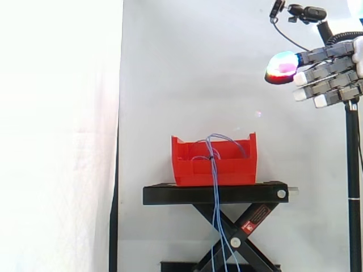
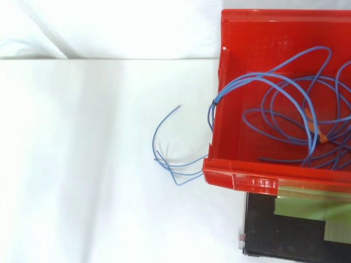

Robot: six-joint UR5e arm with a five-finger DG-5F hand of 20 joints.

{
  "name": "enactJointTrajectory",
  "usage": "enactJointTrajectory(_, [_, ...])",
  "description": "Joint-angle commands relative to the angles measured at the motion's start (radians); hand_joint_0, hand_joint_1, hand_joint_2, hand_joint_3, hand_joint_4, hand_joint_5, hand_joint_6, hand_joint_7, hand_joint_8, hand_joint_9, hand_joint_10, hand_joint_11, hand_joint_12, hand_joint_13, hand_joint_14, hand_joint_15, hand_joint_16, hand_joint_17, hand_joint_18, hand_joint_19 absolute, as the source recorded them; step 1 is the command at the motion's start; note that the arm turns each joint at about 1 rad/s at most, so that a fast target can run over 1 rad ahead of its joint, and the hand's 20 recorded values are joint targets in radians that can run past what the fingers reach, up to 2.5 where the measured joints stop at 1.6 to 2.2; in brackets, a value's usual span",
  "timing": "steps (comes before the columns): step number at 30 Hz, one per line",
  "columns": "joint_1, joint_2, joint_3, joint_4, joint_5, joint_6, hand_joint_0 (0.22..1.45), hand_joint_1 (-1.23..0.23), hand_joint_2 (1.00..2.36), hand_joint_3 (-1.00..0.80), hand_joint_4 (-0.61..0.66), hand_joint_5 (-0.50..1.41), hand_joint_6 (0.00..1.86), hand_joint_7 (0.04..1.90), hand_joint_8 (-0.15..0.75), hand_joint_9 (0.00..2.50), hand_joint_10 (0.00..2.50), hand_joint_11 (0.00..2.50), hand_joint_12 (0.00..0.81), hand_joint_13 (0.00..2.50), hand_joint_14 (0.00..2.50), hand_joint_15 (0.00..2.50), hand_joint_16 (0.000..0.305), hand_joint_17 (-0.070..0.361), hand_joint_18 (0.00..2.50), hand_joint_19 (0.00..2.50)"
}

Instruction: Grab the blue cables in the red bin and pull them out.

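A red bin (image 1: 214,164) stands on a black stand (image 1: 215,194). Thin blue cables (image 2: 285,109) lie coiled inside the red bin (image 2: 258,44), and a bundle of them climbs over its front wall (image 1: 213,170) and hangs down past the stand toward the floor. Their loose ends (image 2: 170,148) spread out on the white surface below. My hand (image 1: 332,71) hovers high at the right, well above and to the right of the bin. Its fingers are straight and point left, with a glowing fingertip (image 1: 283,65). It holds nothing.
The black scissor stand (image 1: 238,232) carries the bin before a white wall. A dark pole (image 1: 353,187) rises at the right edge, with a small camera mount (image 1: 306,12) near its top. The stand's black top (image 2: 296,230) shows below the bin.
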Motion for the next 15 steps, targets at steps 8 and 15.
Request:
enactJointTrajectory(8, [-0.001, 0.001, 0.0, 0.0, 0.0, 0.0, 0.74, -0.64, 1.0, -1.0, 0.18, 0.26, 0.01, 0.17, 0.251, 0.35, 0.01, 0.2, 0.326, 0.14, 0.01, 0.32, 0.046, 0.103, 0.15, 0.59])
enactJointTrajectory(15, [0.001, -0.001, 0.0, 0.0, 0.0, 0.0, 0.74, -0.64, 1.0, -1.0, 0.18, 0.27, 0.01, 0.16, 0.252, 0.35, 0.01, 0.21, 0.327, 0.15, 0.01, 0.33, 0.046, 0.103, 0.16, 0.6])
